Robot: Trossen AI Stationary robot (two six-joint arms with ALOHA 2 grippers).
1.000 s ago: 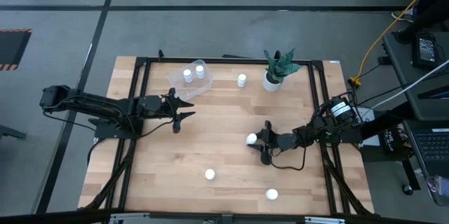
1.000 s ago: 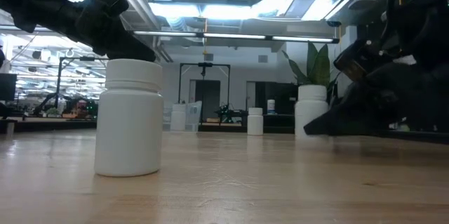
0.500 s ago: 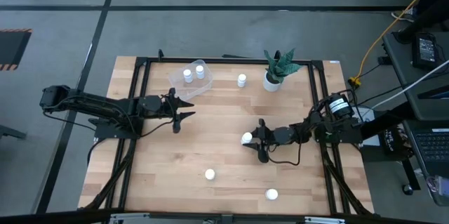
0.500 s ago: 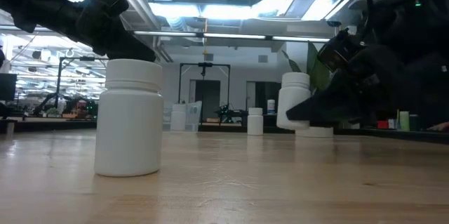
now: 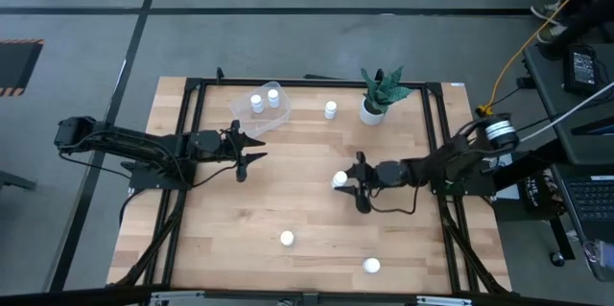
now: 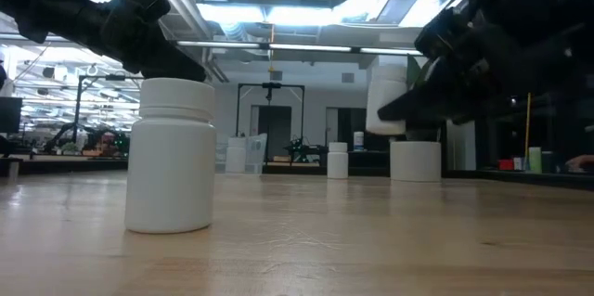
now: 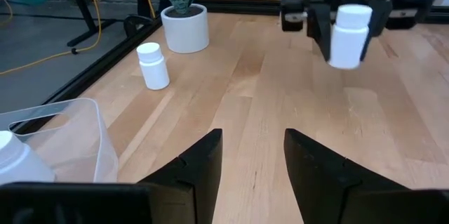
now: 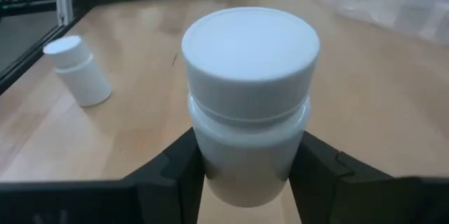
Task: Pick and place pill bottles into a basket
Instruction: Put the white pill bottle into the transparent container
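I have the right end effector (image 5: 351,184) clamped on a pill bottle (image 5: 340,179), lifted clear of the worktop (image 5: 307,200) for carrying to the basket (image 5: 261,106); the left end effector (image 5: 251,147) waits open, empty.

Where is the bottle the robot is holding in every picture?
High view: held bottle mid-table, in the right gripper.
Low view: upper right, lifted off the table.
Left wrist view: top right.
Right wrist view: center, between the fingers.
Shared landmark: plant pot, not in the right wrist view.
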